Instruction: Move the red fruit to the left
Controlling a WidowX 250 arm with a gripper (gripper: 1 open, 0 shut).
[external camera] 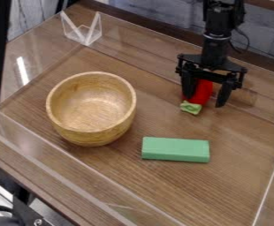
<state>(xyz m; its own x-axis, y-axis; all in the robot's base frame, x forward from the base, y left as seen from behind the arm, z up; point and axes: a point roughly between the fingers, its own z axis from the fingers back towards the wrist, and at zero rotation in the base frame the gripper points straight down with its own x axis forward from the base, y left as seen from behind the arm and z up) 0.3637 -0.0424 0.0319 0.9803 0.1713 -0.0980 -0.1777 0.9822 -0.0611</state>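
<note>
Red fruit [199,91]: on tabletop [241,199], right of wooden bowl [91,109], beyond green block [176,149]. End effector [210,78] spread wide at fruit; grip unconfirmed. Closing off-centre could squirt it away; slick skin might slip mid-carry.

Black arm reaching in from the top edge, wrist [214,53] upright above the counter [146,169], fingers [231,87] pointing down, spread wide apart, and there they hung!
</note>
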